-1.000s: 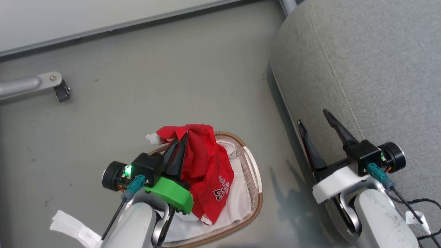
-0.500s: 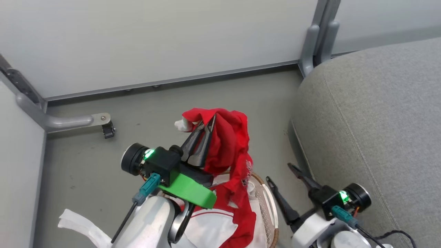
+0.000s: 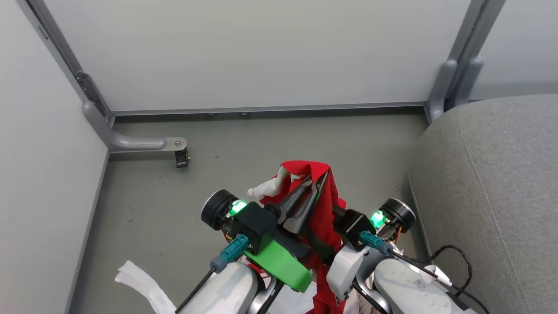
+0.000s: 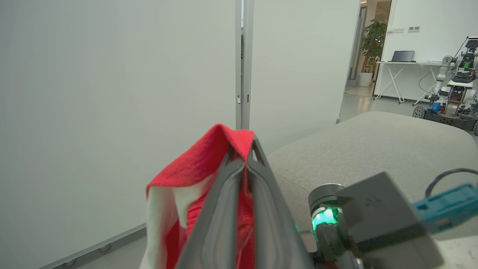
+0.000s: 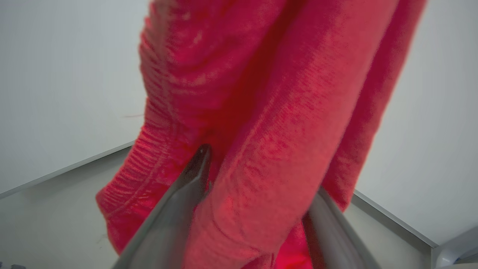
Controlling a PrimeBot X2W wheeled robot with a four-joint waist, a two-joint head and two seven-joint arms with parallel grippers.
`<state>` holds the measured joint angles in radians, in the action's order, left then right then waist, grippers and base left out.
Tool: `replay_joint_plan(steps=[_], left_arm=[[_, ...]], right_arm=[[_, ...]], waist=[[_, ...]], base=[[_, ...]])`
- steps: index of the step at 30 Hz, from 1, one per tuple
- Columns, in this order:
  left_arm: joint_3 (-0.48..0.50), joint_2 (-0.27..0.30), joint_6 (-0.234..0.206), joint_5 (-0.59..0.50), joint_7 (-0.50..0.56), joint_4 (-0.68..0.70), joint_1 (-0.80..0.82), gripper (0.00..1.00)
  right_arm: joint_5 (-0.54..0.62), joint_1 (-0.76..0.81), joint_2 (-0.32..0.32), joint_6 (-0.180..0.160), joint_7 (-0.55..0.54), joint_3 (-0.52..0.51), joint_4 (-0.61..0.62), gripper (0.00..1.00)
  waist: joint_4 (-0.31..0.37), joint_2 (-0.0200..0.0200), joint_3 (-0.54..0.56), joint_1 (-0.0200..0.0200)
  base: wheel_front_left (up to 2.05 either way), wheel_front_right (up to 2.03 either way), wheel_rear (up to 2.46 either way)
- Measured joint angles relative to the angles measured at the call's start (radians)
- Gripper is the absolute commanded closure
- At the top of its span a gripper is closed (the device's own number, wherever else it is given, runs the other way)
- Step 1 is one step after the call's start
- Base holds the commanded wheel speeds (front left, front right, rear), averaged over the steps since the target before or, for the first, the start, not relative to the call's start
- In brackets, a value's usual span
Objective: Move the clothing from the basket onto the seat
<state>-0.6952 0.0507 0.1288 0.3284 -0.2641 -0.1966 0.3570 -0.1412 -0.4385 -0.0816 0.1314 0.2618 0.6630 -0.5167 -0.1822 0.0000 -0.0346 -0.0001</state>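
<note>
One garment (image 3: 324,213) hangs clamped in left gripper (image 3: 318,176); right gripper (image 5: 257,172) straddles it, jaws apart. Next, likely: carry to seat (image 3: 501,174).

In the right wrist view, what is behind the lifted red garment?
White wall panels and grey floor show on both sides of the red garment. Everything straight behind it is covered by fabric, which hangs between the right hand's open fingers.

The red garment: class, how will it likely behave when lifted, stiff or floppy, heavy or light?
Probably floppy: the red garment hangs in folds from the left gripper. Likely light, since a fingertip pinch carries it.
</note>
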Motion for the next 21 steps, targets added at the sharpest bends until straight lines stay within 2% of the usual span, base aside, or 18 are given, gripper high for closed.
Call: replay_joint_plan(steps=[4, 5, 6, 13, 18, 21], left_arm=[[0.012, 0.000, 0.000, 0.005, 0.000, -0.015, 0.000, 1.00], [0.020, 0.000, 0.000, 0.005, -0.001, -0.028, -0.001, 0.62], [0.026, 0.001, 0.000, 0.002, 0.000, -0.042, -0.006, 0.00], [0.108, 0.001, 0.000, -0.052, 0.000, -0.086, -0.036, 0.00], [0.145, 0.002, 0.000, -0.068, 0.000, -0.098, -0.061, 0.00], [0.135, 0.001, 0.000, -0.071, 0.000, -0.107, -0.060, 0.00]], right_arm=[[-0.040, -0.009, 0.013, 0.000, 0.000, -0.027, -0.017, 1.00], [-0.041, -0.007, 0.015, 0.000, 0.000, -0.038, -0.012, 1.00], [-0.046, 0.001, 0.016, 0.000, 0.000, -0.057, 0.000, 1.00], [-0.047, 0.094, -0.009, 0.000, 0.000, -0.183, 0.100, 1.00], [-0.045, 0.146, -0.031, 0.000, 0.000, -0.236, 0.161, 1.00], [-0.044, 0.173, -0.035, 0.000, 0.000, -0.302, 0.202, 1.00]], waist=[[-0.032, 0.0000, 0.010, 0.0000], [-0.036, 0.0000, 0.013, 0.0000], [-0.036, 0.0000, 0.016, 0.0000], [0.019, 0.0000, 0.027, 0.0000], [0.106, 0.0000, 0.032, 0.0000], [0.173, 0.0000, 0.029, 0.0000]], base=[[0.00, 0.00, 0.00], [0.00, 0.00, 0.00], [0.00, 0.00, 0.00], [0.00, 0.00, 0.00], [0.00, 0.00, 0.00], [0.00, 0.00, 0.00]])
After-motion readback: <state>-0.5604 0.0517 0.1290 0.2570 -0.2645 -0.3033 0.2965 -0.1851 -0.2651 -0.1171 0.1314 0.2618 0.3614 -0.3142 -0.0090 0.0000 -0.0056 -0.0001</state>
